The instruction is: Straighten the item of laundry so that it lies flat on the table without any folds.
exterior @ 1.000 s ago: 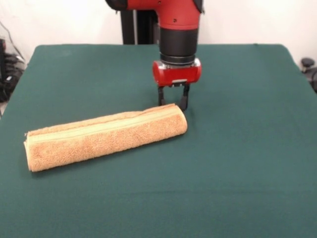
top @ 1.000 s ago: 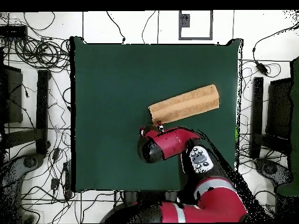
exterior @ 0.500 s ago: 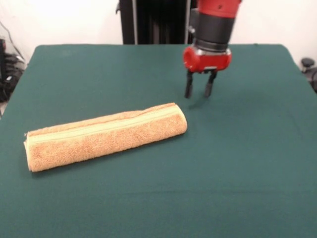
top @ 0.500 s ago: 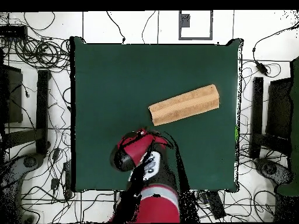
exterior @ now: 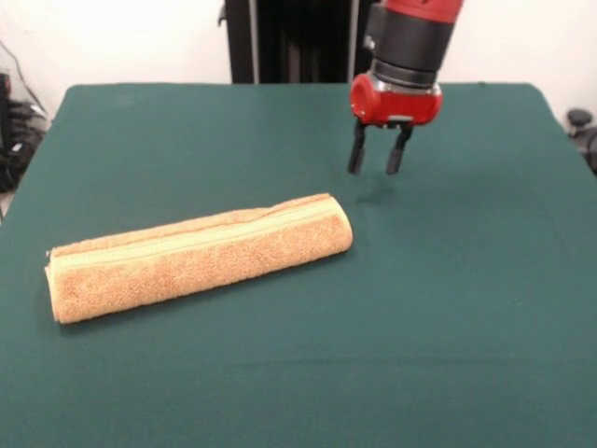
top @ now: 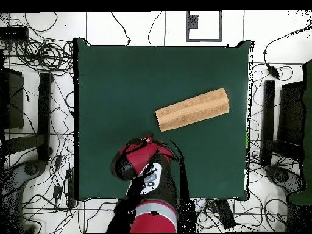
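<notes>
The item of laundry (exterior: 199, 257) is an orange-tan terry towel folded into a long narrow strip with a paler band along its top. It lies slanted on the dark green table (exterior: 466, 308), left of centre in the front view. From overhead the towel (top: 192, 109) sits right of centre. My gripper (exterior: 375, 159) hangs open and empty above the table, up and to the right of the towel's right end, clear of it. In the overhead view the red arm (top: 141, 163) covers the gripper.
Cables, stands and dark equipment (top: 36, 73) crowd the floor on both sides of the table in the overhead view. A black column (exterior: 289, 42) rises behind the table's far edge.
The gripper has left the towel's right end, going right and away from it, and risen slightly in the last half second. The towel has not moved.
</notes>
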